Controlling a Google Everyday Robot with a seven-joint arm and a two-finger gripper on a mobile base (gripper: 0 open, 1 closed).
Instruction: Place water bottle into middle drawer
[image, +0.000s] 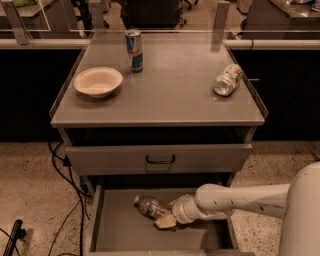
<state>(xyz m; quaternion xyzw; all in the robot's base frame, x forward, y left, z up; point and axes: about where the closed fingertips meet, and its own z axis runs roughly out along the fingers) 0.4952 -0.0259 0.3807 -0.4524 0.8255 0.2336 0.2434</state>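
Item: bottle (149, 205). You find it lying on its side on the floor of the open drawer (120, 235), below the front edge of the worktop (175, 95). Its long axis runs on a slant, the capped end toward the back left and the base toward the front right.

Item: end effector (166, 221). It sits inside the drawer at the bottle's base end, touching it or just beside it. The arm (240, 200) reaches in from the right. You cannot tell whether it is clamped on the bottle or has let go. From the end effector the bottle lies up and to the left, in line with the arm, so any pull-back should run along that same axis.

Judgement: the bottle appears to be delivered. What remains is release and withdrawal.

Other stock on the worktop:
- bowl (98, 81), near the left edge
- blue can (134, 50), upright, toward the back edge
- silver can (227, 80), on its side, by the right edge

The drawer front (159, 159) above is closed.
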